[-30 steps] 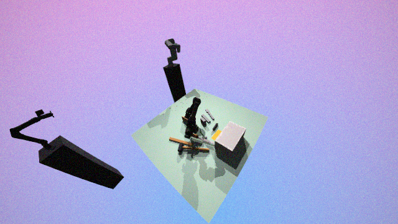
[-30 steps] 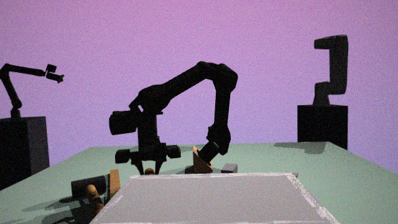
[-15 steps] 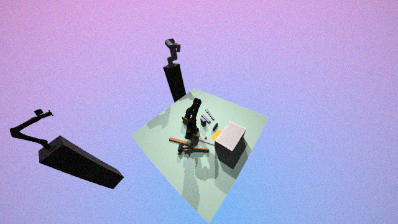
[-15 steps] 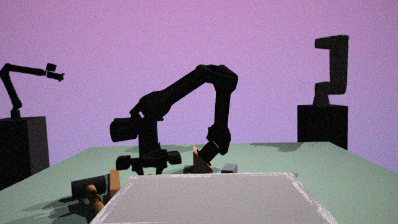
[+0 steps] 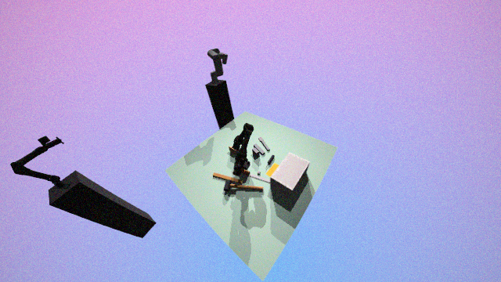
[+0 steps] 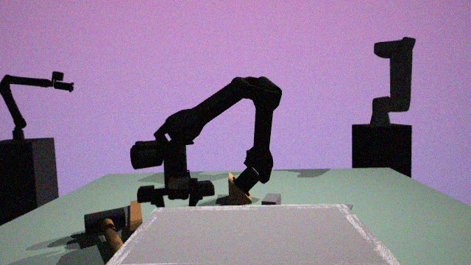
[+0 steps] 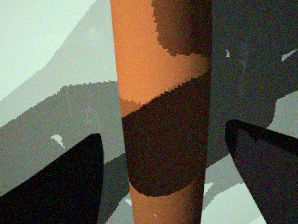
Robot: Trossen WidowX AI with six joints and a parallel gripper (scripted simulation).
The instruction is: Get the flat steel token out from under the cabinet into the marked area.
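The cabinet (image 5: 290, 171) (image 6: 250, 235) shows its pale top; its vent slots are not seen. The token is not visible. A yellow marked area (image 5: 272, 169) lies in front of the cabinet. A tool with an orange-brown round handle (image 7: 165, 65) has a thin pale rod (image 5: 260, 178) that runs across the table to the cabinet's front edge; its far end cannot be made out. My gripper (image 5: 243, 175) (image 6: 176, 203) (image 7: 165, 136) is open, low over the table, with its fingers on either side of the handle and a gap on both sides.
A mallet with a dark head (image 5: 229, 187) (image 6: 107, 220) and a brown bar (image 5: 223, 177) (image 6: 135, 215) lie beside my gripper. Grey blocks (image 5: 264, 143) (image 5: 258, 149), a dark block (image 5: 255, 154), a dark piece (image 5: 271, 160) and a tiny grey piece (image 5: 258, 173) lie on the other side.
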